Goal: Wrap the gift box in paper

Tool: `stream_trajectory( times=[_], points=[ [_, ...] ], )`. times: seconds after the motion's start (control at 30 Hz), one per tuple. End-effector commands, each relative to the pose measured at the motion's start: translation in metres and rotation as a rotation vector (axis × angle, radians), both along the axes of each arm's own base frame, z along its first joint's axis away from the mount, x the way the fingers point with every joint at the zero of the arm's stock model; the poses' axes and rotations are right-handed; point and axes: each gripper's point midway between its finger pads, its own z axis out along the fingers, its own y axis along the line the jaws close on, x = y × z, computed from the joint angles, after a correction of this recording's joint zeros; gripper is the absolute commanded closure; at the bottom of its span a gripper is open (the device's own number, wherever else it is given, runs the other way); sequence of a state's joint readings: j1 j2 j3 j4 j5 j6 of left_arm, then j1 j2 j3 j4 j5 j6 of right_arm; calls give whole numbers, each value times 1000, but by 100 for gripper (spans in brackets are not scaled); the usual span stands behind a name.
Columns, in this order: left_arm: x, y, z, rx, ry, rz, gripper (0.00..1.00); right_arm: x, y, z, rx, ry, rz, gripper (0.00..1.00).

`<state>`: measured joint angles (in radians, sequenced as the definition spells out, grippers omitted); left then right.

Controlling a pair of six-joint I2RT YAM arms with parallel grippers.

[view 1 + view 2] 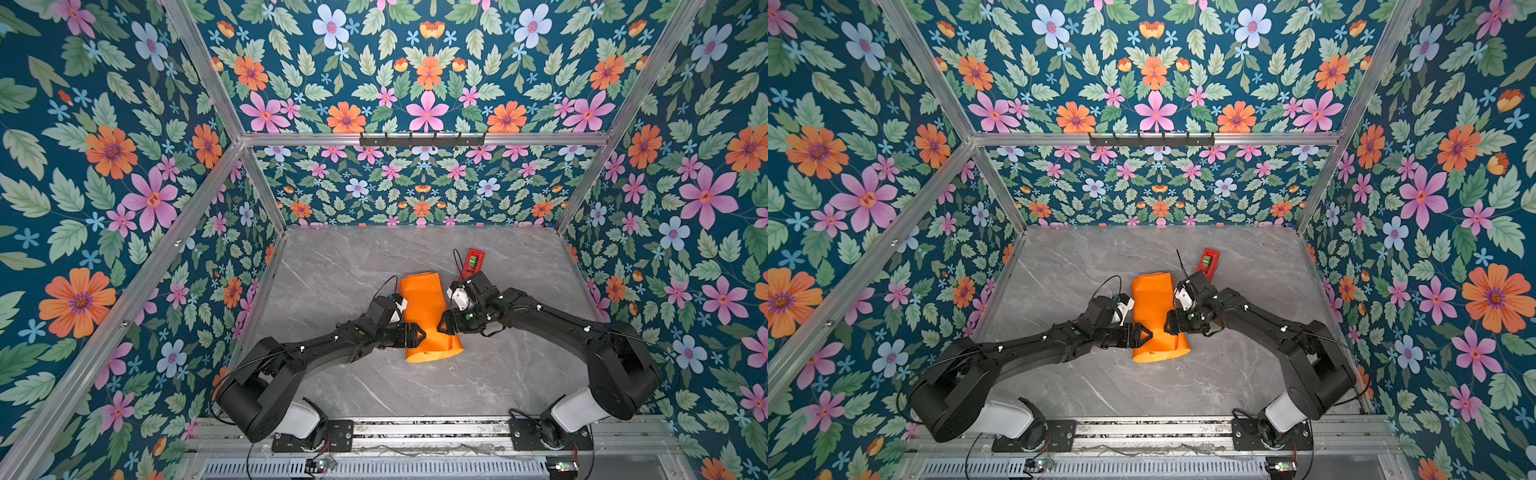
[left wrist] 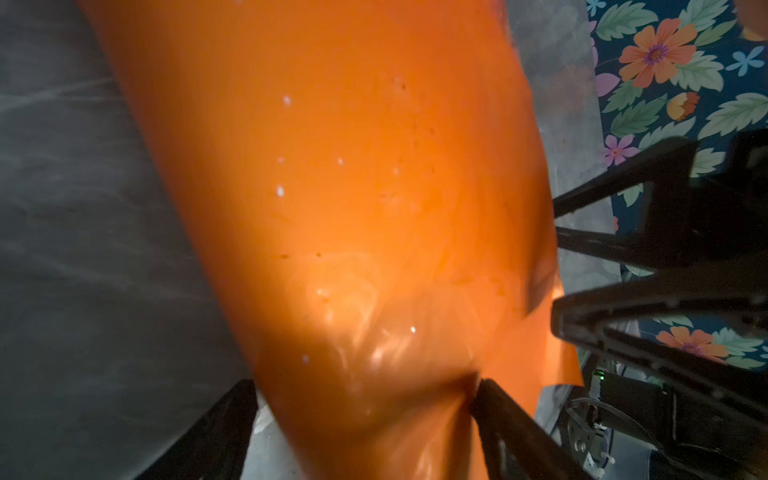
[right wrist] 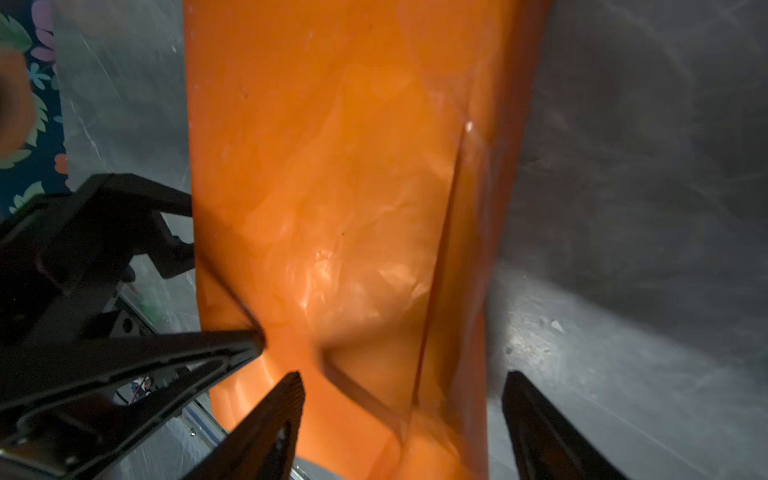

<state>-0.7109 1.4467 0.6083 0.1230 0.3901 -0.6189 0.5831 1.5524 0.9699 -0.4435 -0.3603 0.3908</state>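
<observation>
- In both top views the paper (image 1: 424, 307) (image 1: 1152, 307) lay as a loose orange tube on the table (image 1: 353, 257). It was just beside the tape dispenser (image 1: 473, 262), on the side nearer the arm bases. The gift box showed nowhere; I judged it rolled up inside.
- The left gripper (image 1: 422, 335) and right gripper (image 1: 440, 326) met the tube's opposite flanks at the end far from the tape dispenser, where the paper looked nipped in.
- Bare table lay all round the tube except toward the tape dispenser, so that was the tight side for the right arm.
- In the left wrist view the left gripper (image 2: 363, 386) was released. Its fingers were spread and the paper (image 2: 353, 208) bulged between them, with one tip denting it.
- In the right wrist view the right gripper (image 3: 402, 376) was also released. One finger was over the paper (image 3: 332, 208) and the other over bare table past its edge. An overlapped seam (image 3: 453, 208) ran lengthwise.
- The sheet looked thin, light and glossy. It would probably slip, spring back and tear if dragged.
- The box inside should be stiff enough to press folds against. The loose end flaps, pinched shallowly close to the fold, seemed the best hold.
</observation>
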Motion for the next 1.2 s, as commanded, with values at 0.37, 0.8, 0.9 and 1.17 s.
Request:
stream_trajectory(
  times=[0.37,0.8,0.9,1.17],
  points=[
    [5,7,-30,76,-55,37,25,18,-4,-30,-49,-106,-20,48],
    [14,16,-39,229,-147,175,56,27,-12,-38,-141,-278,-116,67],
    [14,14,-40,251,-156,199,64,28,-12,-37,-137,-302,-148,72],
    [16,10,-41,255,-164,251,80,32,-8,-44,-158,-335,-211,83]
  ],
)
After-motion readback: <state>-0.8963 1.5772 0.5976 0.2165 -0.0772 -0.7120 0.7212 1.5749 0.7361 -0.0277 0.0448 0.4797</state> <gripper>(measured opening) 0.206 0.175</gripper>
